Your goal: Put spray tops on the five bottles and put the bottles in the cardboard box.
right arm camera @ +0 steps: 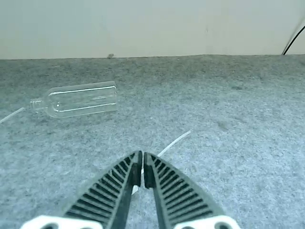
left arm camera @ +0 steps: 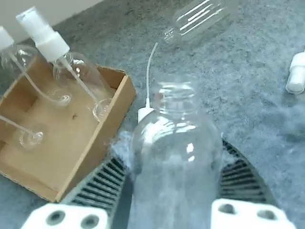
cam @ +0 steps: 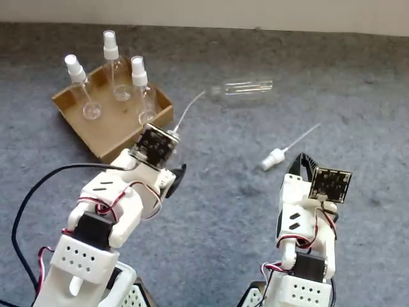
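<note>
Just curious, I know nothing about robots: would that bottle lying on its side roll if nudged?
Probably: the bottle is round and lies on its side, though the fuzzy mat may slow it. It looks empty, so it is likely light and easily knocked. Its smooth clear wall could be slippery to grasp.

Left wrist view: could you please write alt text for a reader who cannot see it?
A clear uncapped bottle is gripped between the left arm's fingers, above grey carpet. Beside it is a cardboard box holding bottles with spray tops; a loose spray top and another empty bottle lie beyond.
</note>
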Available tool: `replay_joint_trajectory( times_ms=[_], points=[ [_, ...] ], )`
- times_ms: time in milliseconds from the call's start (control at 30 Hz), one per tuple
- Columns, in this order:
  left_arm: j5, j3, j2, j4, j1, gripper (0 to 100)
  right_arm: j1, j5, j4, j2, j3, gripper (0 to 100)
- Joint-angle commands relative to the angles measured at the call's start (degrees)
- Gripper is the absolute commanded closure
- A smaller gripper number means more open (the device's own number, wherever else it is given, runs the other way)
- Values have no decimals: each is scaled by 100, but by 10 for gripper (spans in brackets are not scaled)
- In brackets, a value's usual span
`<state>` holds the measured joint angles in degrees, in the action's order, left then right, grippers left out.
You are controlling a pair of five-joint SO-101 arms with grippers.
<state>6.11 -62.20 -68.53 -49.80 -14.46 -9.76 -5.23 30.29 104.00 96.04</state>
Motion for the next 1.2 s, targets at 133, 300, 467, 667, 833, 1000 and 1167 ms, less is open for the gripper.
replay_joint_trajectory(
  times_ms=[133,300,467,667,833,1000,1167],
  points=[
    [-624,-171,-127,352,48,909,22,-79,22,13,585,981],
    [-1688,-163,-127,334,84,909,48,-404,629,13,347,981],
    [-1952,-418,-567,352,84,909,75,-501,1235,4,-444,981],
    [-1952,-1165,-2123,369,84,909,567,-501,1956,-4,-1411,981],
    [-1802,-1754,-3486,369,84,910,875,-492,2484,-567,-2352,981],
    [-1415,-2000,-3600,607,84,912,901,-492,2589,-2193,-3363,981],
    [-1380,-2510,-3565,1275,92,909,901,-492,2589,-4163,-4242,981]
  ],
)
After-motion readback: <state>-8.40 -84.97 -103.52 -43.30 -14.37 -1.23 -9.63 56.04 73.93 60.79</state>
